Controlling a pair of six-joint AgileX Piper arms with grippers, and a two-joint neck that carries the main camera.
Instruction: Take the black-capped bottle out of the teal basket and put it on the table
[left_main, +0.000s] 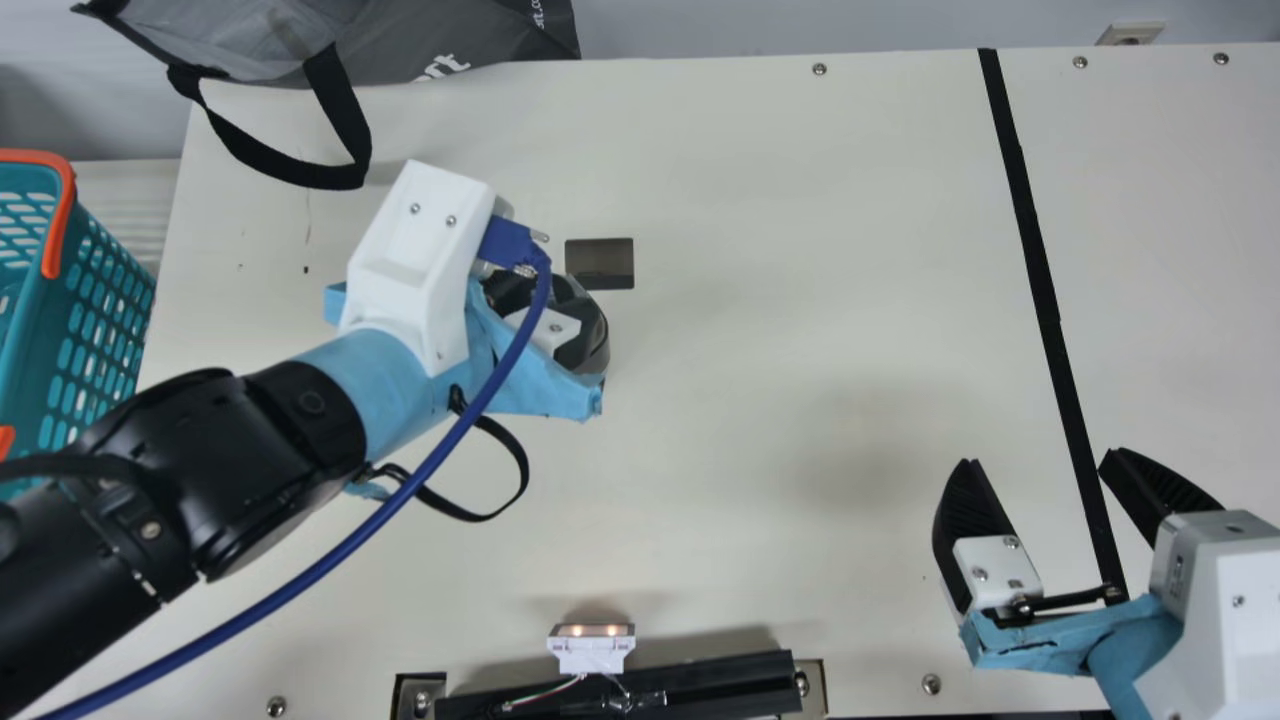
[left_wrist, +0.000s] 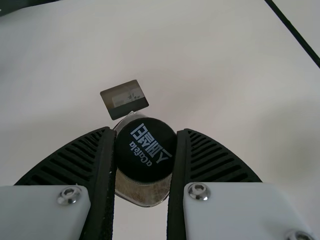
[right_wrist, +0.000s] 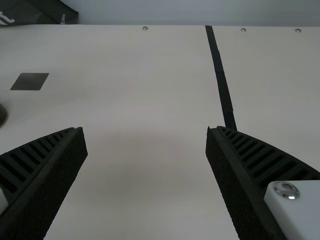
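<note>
Over the table (left_main: 760, 330), left of its middle, my left gripper (left_main: 580, 335) points slantwise down in the main view, its fingers largely hidden by the arm. Seen from the left wrist, the left gripper (left_wrist: 145, 155) is shut on the black-capped bottle (left_wrist: 145, 150), one finger against each side. The round black cap faces the camera, with a silvery body below it; whether its base touches the table I cannot tell. The teal basket (left_main: 95, 340) stands at the far left, apart from the bottle. My right gripper (left_main: 1038, 462) is open and empty at the lower right; the right gripper (right_wrist: 145, 130) has widely spread fingers.
A dark flat card-like rectangle (left_main: 600, 262) lies just beyond the left gripper. The grey bag (left_main: 400, 45) with a black strap is at the back left. Black tape (left_main: 1035, 270) runs down the right part, and a small lit device (left_main: 591, 648) sits at the near edge.
</note>
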